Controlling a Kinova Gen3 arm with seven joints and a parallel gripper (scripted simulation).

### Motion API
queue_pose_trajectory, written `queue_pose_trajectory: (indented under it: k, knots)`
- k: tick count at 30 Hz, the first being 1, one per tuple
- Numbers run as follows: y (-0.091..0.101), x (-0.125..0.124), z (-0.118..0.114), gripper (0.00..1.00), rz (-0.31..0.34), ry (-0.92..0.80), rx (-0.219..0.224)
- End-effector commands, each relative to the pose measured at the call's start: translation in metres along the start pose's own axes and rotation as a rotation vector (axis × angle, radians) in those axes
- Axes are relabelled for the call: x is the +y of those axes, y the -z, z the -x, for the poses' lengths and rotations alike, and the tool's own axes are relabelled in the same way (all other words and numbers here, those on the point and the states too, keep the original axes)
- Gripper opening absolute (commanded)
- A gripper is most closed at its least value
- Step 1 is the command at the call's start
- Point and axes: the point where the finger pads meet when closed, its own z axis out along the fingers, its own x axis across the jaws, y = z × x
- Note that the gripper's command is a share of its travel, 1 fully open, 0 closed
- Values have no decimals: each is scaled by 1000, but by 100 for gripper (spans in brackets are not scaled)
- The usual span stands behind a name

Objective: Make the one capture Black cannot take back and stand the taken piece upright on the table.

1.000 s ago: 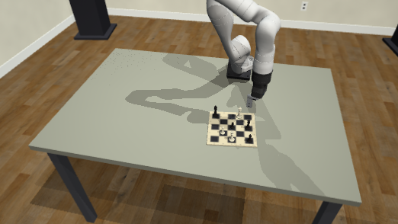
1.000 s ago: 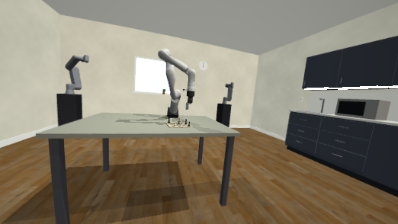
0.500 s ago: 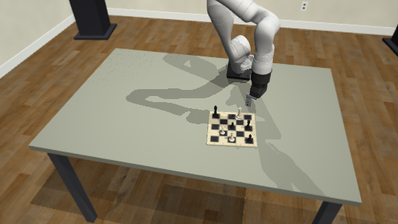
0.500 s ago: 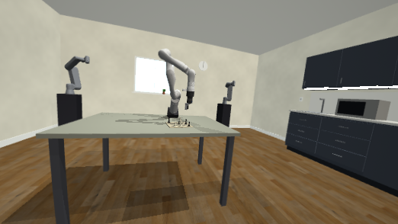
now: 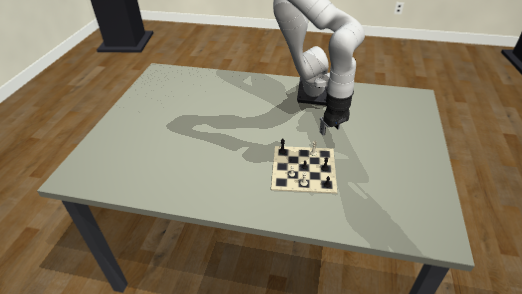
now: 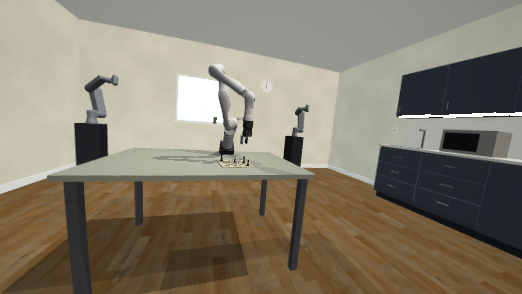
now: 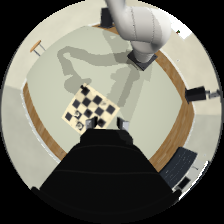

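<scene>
A small chessboard (image 5: 304,169) lies on the grey table, right of its middle. It also shows in the wrist view (image 7: 90,109) and, far off, in the exterior view (image 6: 235,163). A black piece (image 5: 283,146) stands at the board's far left corner. A white piece (image 5: 314,148) stands in the far row. Black pieces stand at the middle (image 5: 304,165), the right (image 5: 326,163) and the near right corner (image 5: 327,182). Two white pieces (image 5: 292,173) (image 5: 304,180) stand near the front. My gripper (image 5: 330,128) is open and empty, high above the board's far right edge.
The arm's base (image 5: 314,95) sits on the table behind the board. Two other robot arms on dark pedestals (image 6: 91,142) (image 6: 293,149) stand beyond the table. Kitchen cabinets (image 6: 450,185) line the right wall.
</scene>
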Motion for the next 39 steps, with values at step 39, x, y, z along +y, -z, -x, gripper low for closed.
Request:
queue_pose_trajectory:
  k: [39]
  knots:
    - [-21, 13, -9, 100, -2, -1892, 26]
